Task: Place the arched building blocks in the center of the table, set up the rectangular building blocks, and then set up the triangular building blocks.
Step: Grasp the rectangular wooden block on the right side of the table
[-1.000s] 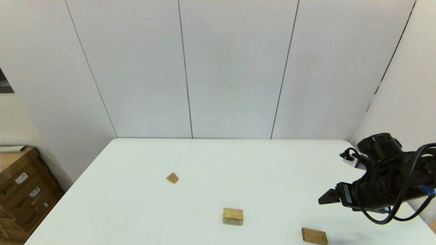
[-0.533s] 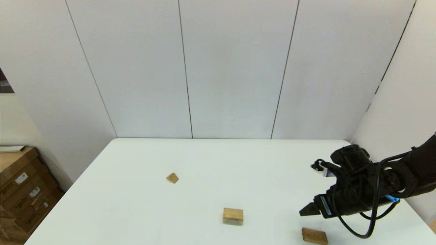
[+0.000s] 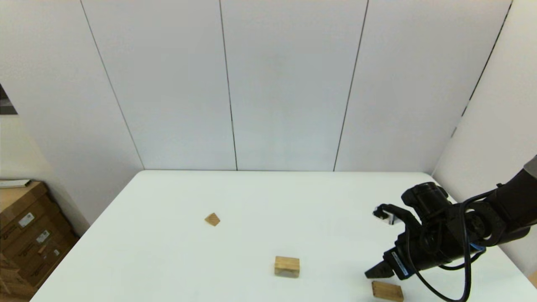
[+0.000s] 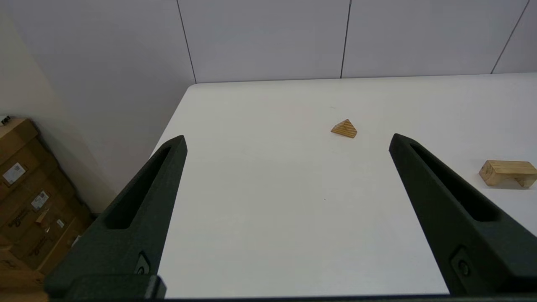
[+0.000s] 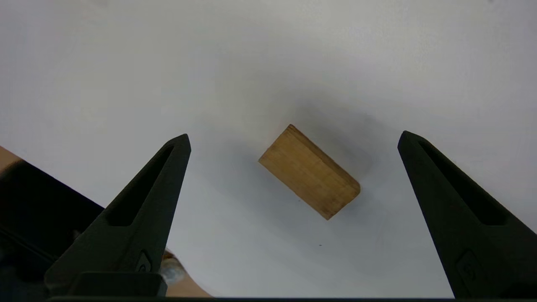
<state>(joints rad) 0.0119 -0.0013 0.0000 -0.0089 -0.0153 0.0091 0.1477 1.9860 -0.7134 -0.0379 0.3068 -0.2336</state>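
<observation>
Hovering right hand [image 5: 293, 138], spread, above rectangular building block [image 5: 309, 171]; nothing between.

Matte black right arm [image 3: 461, 235], looped black cables, small white tag, blue accent; long tapered black fingers [image 5: 138, 214], recessed slots, one screw each.

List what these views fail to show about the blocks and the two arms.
- Arched block: head view hides its hollow; only the left wrist view shows it.
- Rectangular block: near edge reaches the head view's bottom edge.
- Left gripper: outside the head view.
- Right gripper: head view shows its jaws as one dark tip.
</observation>
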